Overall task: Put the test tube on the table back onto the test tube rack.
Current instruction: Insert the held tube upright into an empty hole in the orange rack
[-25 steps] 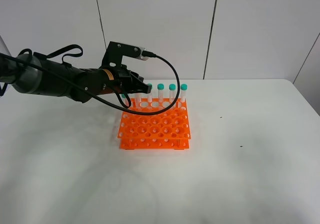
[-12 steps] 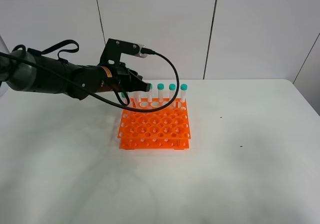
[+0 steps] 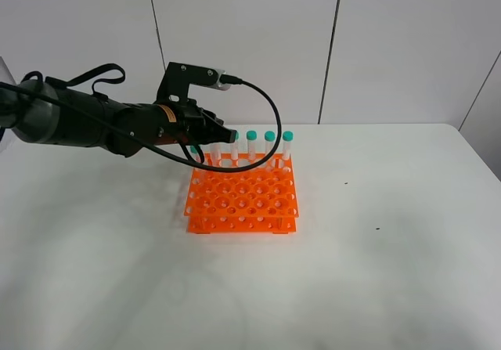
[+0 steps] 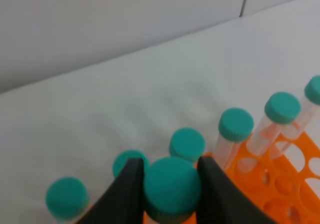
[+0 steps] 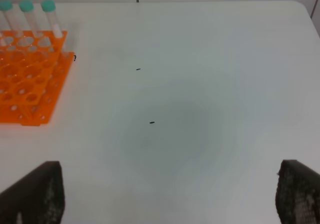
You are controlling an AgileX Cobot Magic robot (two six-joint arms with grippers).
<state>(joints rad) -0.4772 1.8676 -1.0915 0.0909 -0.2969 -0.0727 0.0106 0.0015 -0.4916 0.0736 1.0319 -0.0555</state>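
My left gripper [image 4: 172,194] is shut on the teal cap of the test tube [image 4: 172,186] and holds it upright over the back row of the orange test tube rack [image 3: 243,197]. In the exterior high view the left gripper [image 3: 223,136] hides most of the held tube. Several other teal-capped tubes [image 4: 235,125] stand in the rack's back row [image 3: 269,137]. The rack also shows in the left wrist view [image 4: 280,184] and the right wrist view [image 5: 25,78]. My right gripper [image 5: 165,194] is open and empty over bare table [image 5: 190,108], apart from the rack.
The white table [image 3: 376,272] stretches wide to the right of the rack and in front of it. A tiled white wall [image 3: 391,45] rises behind. A few dark specks [image 5: 151,122] lie on the table.
My left arm has barely moved, with the tube still in its fingers. The rack and its tubes have not moved.
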